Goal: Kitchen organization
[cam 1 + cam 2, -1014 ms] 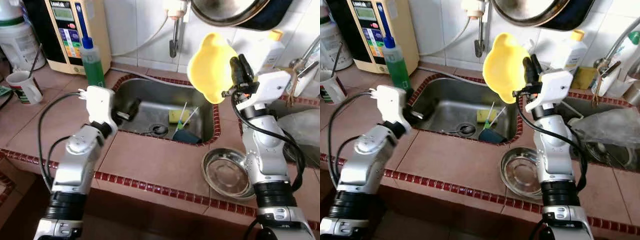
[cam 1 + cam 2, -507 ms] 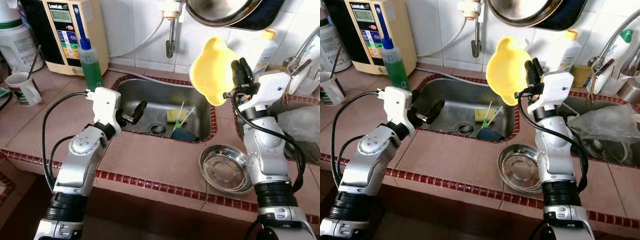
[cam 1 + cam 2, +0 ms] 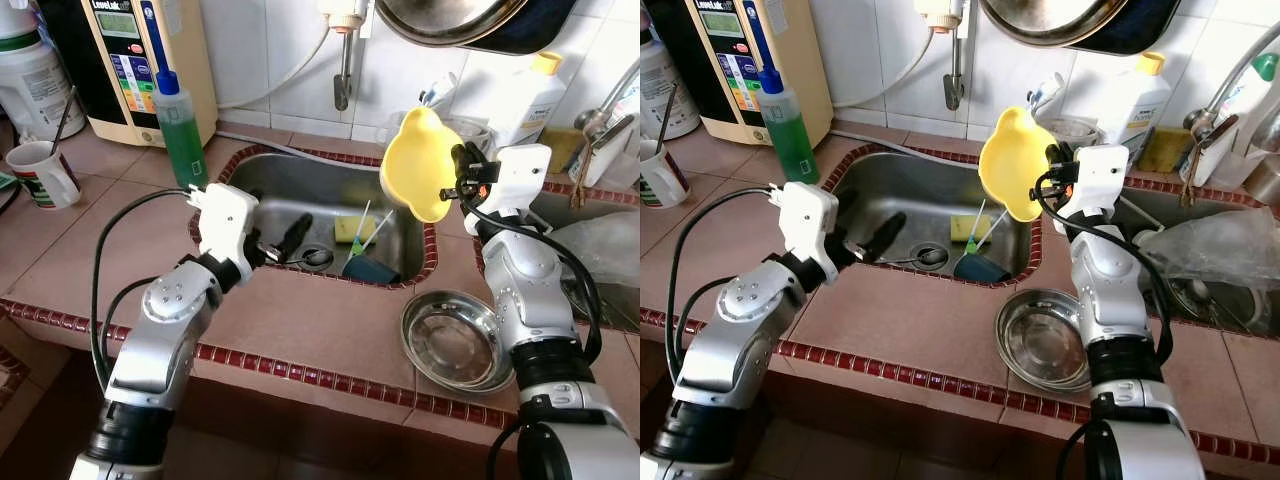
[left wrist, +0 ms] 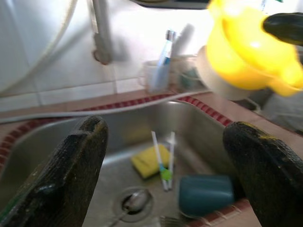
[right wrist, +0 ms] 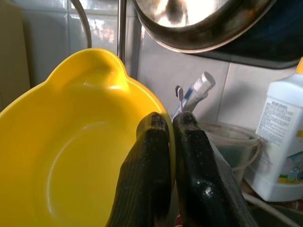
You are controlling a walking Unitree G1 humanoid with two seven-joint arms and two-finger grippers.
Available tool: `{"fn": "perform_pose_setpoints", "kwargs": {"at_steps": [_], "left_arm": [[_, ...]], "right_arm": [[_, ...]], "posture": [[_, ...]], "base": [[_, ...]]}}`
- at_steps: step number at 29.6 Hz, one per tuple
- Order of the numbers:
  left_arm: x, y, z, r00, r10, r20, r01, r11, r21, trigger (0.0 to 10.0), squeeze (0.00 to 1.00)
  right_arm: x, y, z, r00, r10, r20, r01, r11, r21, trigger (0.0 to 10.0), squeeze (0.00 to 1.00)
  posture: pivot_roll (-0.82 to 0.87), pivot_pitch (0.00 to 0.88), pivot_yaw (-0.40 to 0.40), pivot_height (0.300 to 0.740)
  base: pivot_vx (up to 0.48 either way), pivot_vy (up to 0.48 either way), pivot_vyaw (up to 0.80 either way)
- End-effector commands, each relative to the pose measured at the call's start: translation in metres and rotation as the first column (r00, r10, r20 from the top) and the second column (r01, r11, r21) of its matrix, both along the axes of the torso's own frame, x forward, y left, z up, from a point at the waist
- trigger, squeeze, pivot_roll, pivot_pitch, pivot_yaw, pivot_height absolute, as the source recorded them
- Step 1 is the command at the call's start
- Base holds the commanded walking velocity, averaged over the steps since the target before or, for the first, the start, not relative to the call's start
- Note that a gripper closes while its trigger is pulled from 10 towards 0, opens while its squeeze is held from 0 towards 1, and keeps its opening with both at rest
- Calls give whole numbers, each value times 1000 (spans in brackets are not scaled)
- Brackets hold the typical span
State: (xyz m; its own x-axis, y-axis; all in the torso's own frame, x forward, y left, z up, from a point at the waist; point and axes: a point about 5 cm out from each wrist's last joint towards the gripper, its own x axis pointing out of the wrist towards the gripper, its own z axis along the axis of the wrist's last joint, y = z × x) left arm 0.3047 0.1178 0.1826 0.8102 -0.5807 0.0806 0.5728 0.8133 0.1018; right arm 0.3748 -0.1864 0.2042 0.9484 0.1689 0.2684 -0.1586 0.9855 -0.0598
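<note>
Right hand (image 5: 166,156): its two black fingers are pinched tight on the rim of the yellow bowl (image 3: 418,165), which hangs tilted on edge above the right end of the sink (image 3: 275,175), its hollow facing the camera on that wrist. Compared with a second ago the bowl sits lower and closer to the basin's right corner, where earlier it was raised level with the tap (image 3: 343,60). Judged from this, the bowl is being carried down toward a resting place, perhaps the steel dish (image 3: 452,343) on the surface (image 3: 310,320) in front of the right arm; no release has begun.

Left hand (image 4: 165,170): its fingers are spread wide and hold nothing. It has moved right and back toward the sink's front edge since the earlier frames and now points at the basin contents, which suggests a pick from the sink comes next.

Materials and shapes. The bowl is smooth, glossy plastic with a lobed rim. The basin is brushed stainless steel and holds a yellow sponge (image 4: 150,161), two thin pale sticks (image 4: 163,158), a dark blue cup (image 4: 206,195) lying on its side, and a spoon (image 4: 135,201) over the drain. The surface is matte terracotta tile edged with dark red glazed trim. The dish is shallow, round, polished metal. A green bottle (image 3: 184,125) stands behind the sink's left corner.
</note>
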Motion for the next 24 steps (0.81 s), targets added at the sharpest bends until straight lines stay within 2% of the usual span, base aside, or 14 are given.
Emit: {"fn": "perform_pose_setpoints", "kwargs": {"at_steps": [1,10,24], "left_arm": [[-5,-5,4,999,-38,8,38,999,5,10000,0],[-18,-14,0,995,-94,-17,95,995,30,10000,0],[-27,-10,4,995,-88,-35,90,995,44,10000,0]], "right_arm": [[4,-2,8,1000,9,3,-9,1000,22,10000,0],[13,-1,6,997,54,-46,-52,998,29,10000,0],[23,12,4,981,158,-114,-152,987,57,10000,0]], "posture": [[-8,78,-2,740],[-1,102,-4,740],[30,170,-13,740]], "base": [[0,0,0],[0,0,0],[0,0,0]]}}
